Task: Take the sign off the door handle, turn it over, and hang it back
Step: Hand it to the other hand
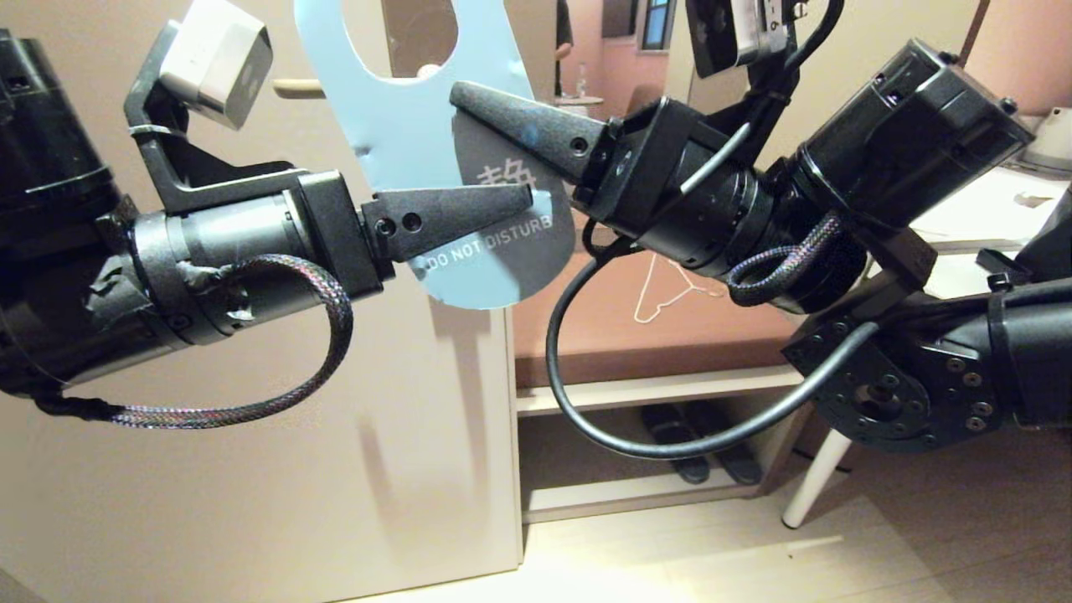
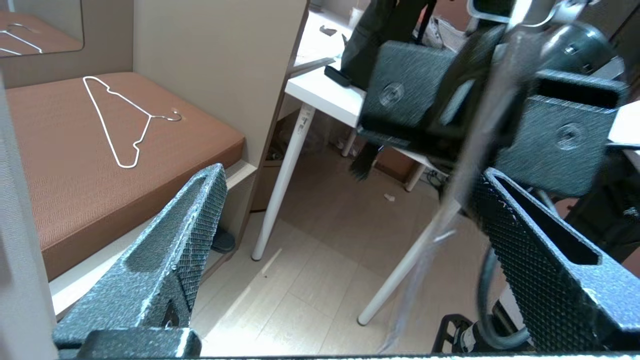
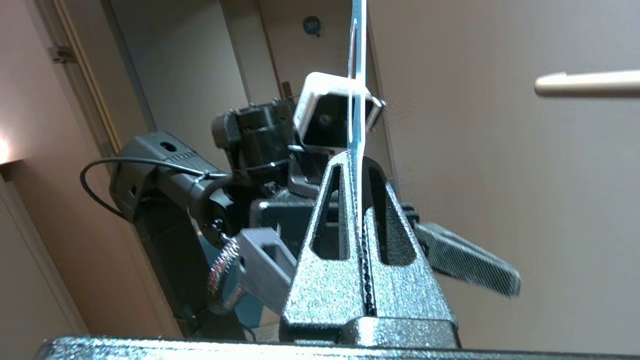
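Note:
The sign [image 1: 402, 134] hangs upright in mid-air at the top centre of the head view, its pale blue face with "DO NOT DISTURB" towards me. My right gripper [image 1: 465, 96] reaches in from the right and is shut on the sign's edge. In the right wrist view the card [image 3: 357, 100] stands edge-on between the closed fingers of that gripper [image 3: 356, 157]. My left gripper [image 1: 523, 201] comes from the left and is open, one finger on each side of the lower part of the sign. The door handle [image 1: 297, 88] pokes out behind the sign; this cream lever [image 3: 585, 84] is bare.
The beige door [image 1: 251, 461] fills the left. Right of it a brown bench [image 1: 586, 327] carries a white wire hanger [image 1: 662, 289], with dark slippers [image 1: 670, 435] on the low shelf beneath. A white table [image 1: 963, 218] with a slanted leg [image 1: 808, 486] stands at the right.

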You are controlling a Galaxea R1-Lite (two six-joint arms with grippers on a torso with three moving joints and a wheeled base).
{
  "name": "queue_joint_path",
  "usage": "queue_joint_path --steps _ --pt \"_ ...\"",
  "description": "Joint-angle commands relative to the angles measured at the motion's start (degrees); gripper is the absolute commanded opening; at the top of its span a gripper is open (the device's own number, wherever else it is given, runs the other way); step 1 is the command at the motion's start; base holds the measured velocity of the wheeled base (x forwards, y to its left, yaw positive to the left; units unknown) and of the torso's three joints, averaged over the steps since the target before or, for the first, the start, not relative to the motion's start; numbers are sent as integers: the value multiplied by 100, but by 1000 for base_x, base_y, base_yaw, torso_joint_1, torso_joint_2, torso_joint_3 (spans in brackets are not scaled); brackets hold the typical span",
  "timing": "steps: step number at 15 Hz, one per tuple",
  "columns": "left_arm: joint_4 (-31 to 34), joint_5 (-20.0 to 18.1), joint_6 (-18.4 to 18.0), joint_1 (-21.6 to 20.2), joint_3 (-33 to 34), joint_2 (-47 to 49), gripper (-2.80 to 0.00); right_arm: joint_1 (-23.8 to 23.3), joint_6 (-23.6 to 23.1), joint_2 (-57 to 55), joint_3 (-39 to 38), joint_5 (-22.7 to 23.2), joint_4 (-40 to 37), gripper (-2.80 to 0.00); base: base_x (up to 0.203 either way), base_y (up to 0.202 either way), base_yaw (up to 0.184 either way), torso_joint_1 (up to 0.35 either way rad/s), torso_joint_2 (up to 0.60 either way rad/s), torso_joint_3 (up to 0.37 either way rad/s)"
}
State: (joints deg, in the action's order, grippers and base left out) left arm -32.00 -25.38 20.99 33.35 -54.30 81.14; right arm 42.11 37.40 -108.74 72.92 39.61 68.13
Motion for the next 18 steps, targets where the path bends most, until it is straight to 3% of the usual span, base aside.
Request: queue_joint_path --steps 1,4,12,18 --pt "-17 -19 22 5 10 -55 0 -1 45 -51 3 21 42 -280 0 0 0 0 0 0" --pt "-17 -19 186 48 16 -90 0 -1 101 -68 11 21 42 -280 0 0 0 0 0 0" --pt "-26 16 152 154 59 -28 0 -1 110 -165 178 -138 42 -280 0 0 0 0 0 0" --pt "-1001 253 159 171 227 297 0 -1 110 -174 319 -138 42 -280 0 0 0 0 0 0"
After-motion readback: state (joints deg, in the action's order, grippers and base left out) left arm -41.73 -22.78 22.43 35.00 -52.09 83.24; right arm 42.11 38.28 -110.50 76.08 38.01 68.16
